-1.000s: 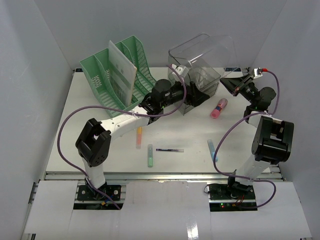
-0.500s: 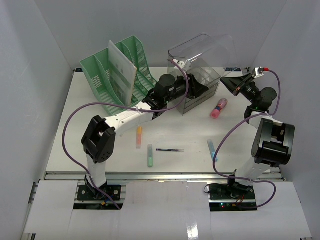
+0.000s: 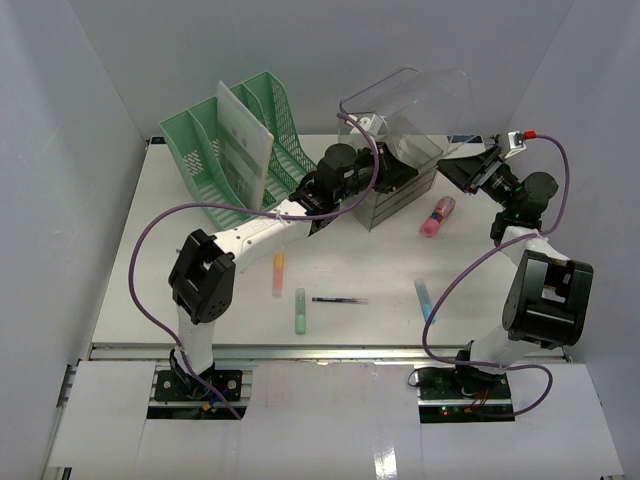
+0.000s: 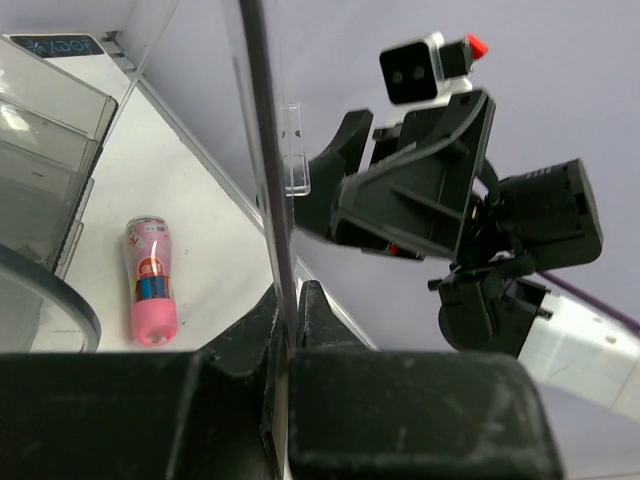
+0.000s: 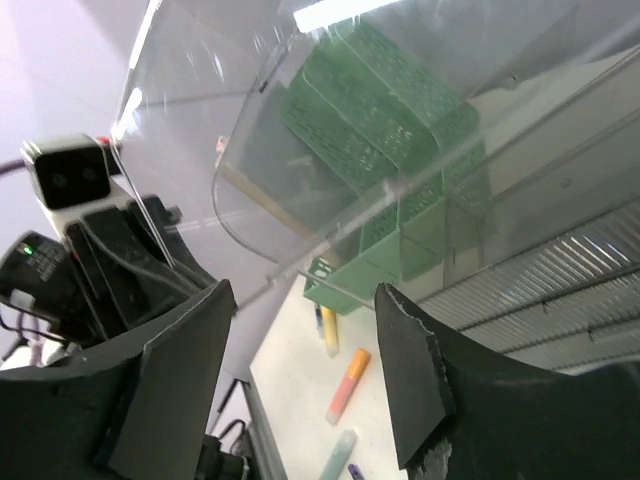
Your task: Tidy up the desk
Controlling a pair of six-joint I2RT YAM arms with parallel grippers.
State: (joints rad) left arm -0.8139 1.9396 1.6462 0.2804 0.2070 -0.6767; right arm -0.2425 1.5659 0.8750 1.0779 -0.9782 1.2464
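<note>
On the white desk (image 3: pixel 180 270) a clear plastic drawer box (image 3: pixel 395 190) stands at the back, its curved clear lid (image 3: pixel 420 95) raised. My left gripper (image 3: pixel 405 170) reaches into the box's top. In the left wrist view my left gripper (image 4: pixel 290 300) is shut on the thin edge of a clear panel (image 4: pixel 262 150). Just right of the box, my right gripper (image 3: pixel 465 170) is open. In the right wrist view its fingers (image 5: pixel 410 370) stand wide apart below the clear lid (image 5: pixel 300 150) and touch nothing.
A green file rack (image 3: pixel 235 150) holding a white sheet stands at the back left. Loose on the desk lie a pink marker (image 3: pixel 437 216), an orange highlighter (image 3: pixel 278 273), a green highlighter (image 3: pixel 299 310), a black pen (image 3: pixel 340 300) and a blue highlighter (image 3: pixel 425 298).
My left gripper has closed on the clear panel's edge. My right gripper has opened and let go of the lid.
</note>
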